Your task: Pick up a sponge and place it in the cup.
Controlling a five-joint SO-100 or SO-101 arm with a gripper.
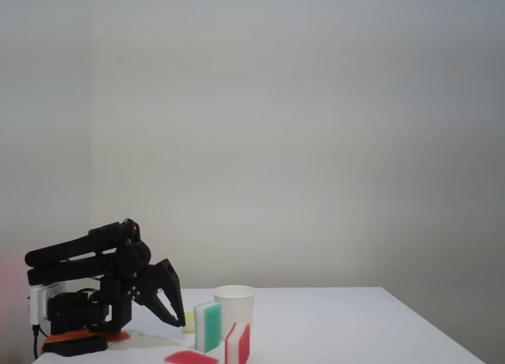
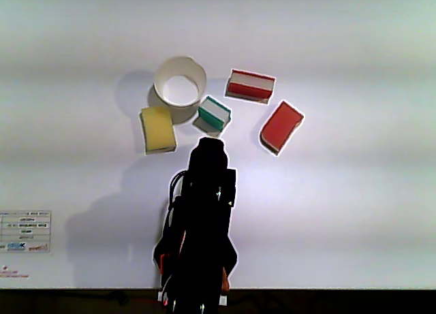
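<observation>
Fixed view: a black robot arm (image 1: 87,257) sits folded low at the left end of a white table (image 1: 355,324), in front of a plain pale wall.
Gripper: the gripper (image 1: 175,320) points down toward the table, tips just above the surface, at about 9 o'clock from the cup in this side view.
Jaws: closed, the tips meeting, holding nothing and touching no sponge.
The other view, from above: the arm reaches up the picture from the bottom edge, its dark tip ending just short of the cluster of objects.
Cup: the cup (image 2: 180,89), white paper, stands upright with its mouth open and nothing inside.
Sponge: the sponge (image 2: 251,86), red with a white layer, stands on the table at 3 o'clock from the cup, near but apart from it.
Other sponges: a green-and-white sponge (image 2: 214,114) sits at 4 o'clock just beside the cup; a yellow sponge (image 2: 157,129) at 7 o'clock; a flat red sponge (image 2: 281,127) farther out, at 4 o'clock.
Progress: by my reading, nothing is done yet; the sponge is untouched.
Left to do: reach, grasp, lift, carry over the rim, release.
</observation>
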